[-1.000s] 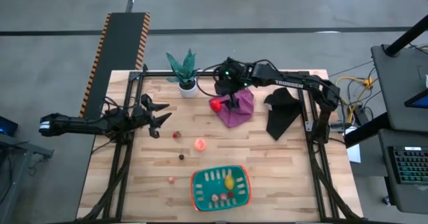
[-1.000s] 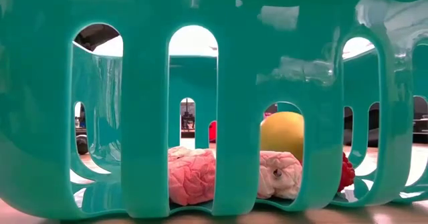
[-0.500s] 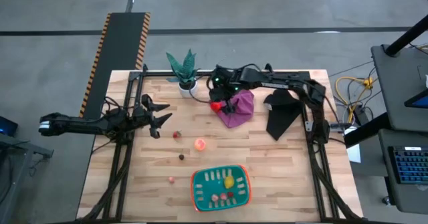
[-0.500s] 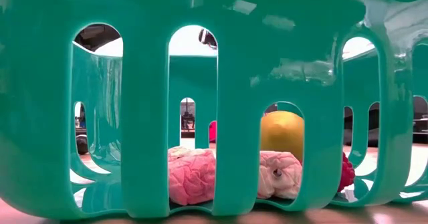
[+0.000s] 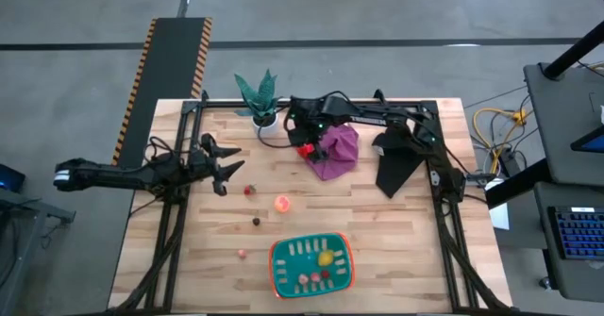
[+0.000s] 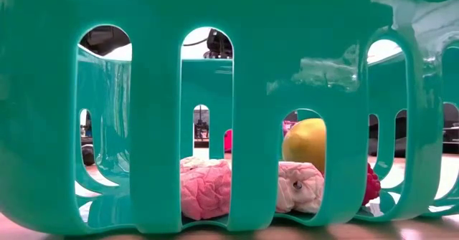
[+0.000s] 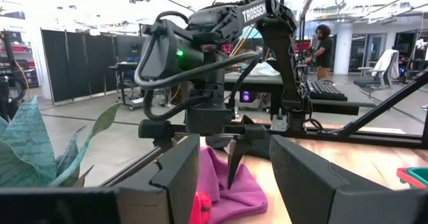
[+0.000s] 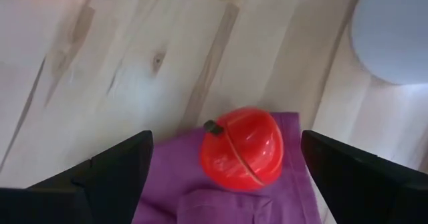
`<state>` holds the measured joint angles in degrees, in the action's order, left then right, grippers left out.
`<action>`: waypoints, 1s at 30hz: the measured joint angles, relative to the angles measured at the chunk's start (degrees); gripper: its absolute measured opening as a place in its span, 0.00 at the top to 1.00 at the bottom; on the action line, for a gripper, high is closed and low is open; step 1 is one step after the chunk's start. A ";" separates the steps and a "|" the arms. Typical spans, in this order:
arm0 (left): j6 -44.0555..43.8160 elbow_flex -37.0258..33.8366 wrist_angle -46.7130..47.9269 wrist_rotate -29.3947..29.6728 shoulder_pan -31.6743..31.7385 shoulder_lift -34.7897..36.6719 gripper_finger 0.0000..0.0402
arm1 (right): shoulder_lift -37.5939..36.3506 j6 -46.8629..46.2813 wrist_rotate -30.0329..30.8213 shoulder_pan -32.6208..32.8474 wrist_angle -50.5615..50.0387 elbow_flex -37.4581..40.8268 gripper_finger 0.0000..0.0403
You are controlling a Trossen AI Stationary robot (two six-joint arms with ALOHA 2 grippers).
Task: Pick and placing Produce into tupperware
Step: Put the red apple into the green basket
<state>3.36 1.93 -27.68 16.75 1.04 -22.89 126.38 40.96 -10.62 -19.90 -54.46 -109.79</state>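
The teal tupperware with an orange-red rim sits near the table's near edge, holding a yellow piece and pink pieces. A red round piece lies on the edge of a purple cloth. My right gripper hangs open above it, one finger on either side, apart from it. A small red piece, a peach-orange one, a dark one and a tiny pink one lie on the wood. My left gripper waits open at the table's left.
A green potted plant in a white pot stands just left of the right gripper, at the far edge. A black cloth lies right of the purple one. Bare wood lies between the loose pieces and the basket. A person stands far behind the table.
My right gripper has come down lower above the red piece at the purple cloth's left edge. The red piece and the other produce have stayed where they were.
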 joint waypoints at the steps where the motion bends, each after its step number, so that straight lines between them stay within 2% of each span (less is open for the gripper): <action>1: 0.00 0.00 0.03 0.00 0.00 -0.08 0.58 | 0.57 0.02 0.05 0.00 -0.79 -0.69 0.08; 7: 0.00 0.00 -0.02 -0.02 0.00 -0.68 0.58 | 3.13 -0.03 1.26 0.02 -3.89 -4.10 0.08; 30: 0.00 0.00 -0.13 -0.02 0.00 -0.70 0.58 | 6.33 2.35 3.63 -0.02 -1.81 -3.76 0.08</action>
<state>3.36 1.93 -27.81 16.73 1.04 -23.59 132.70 43.31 -6.99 -19.92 -56.27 -113.55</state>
